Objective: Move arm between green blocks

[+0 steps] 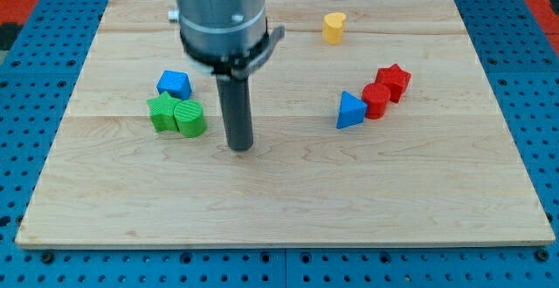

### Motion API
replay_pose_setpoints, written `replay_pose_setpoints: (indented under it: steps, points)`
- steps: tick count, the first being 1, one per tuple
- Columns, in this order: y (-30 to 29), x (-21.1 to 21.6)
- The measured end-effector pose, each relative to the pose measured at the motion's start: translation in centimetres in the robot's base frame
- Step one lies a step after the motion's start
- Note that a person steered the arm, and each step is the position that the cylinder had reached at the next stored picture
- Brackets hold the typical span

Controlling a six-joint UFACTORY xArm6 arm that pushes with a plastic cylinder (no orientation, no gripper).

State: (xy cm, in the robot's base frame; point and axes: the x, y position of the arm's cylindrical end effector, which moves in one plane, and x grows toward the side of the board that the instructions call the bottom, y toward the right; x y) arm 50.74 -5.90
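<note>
The arm carries no pincer; my tip (241, 147) rests on the wooden surface (288, 201), just right of the two green blocks. The green star-shaped block (162, 113) and the green rounded block (190, 118) touch side by side at left. A blue block (174, 84) sits directly behind them. At right, a blue triangular block (350, 110), red cylinder (376, 100) and red star (393, 81) form a touching row. A yellow block (334, 27) lies far.

Looks down at a slant from beyond the view's bottom edge of the wooden surface (288, 192), facing its far edge at the view's top. Near enough that the surface fills almost the whole frame, blue pegboard (35, 78) showing around it. Arm housing (220, 13) cropped by the top edge.
</note>
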Motion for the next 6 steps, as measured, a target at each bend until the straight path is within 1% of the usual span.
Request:
replay_pose_setpoints:
  steps: [1, 2, 3, 4, 5, 6]
  points:
    - [-8.5, 3.2]
    - [-16.9, 2.9]
    - [-18.6, 1.1]
    - [-14.3, -1.2]
    - [-8.5, -4.1]
    - [-4.9, -7.9]
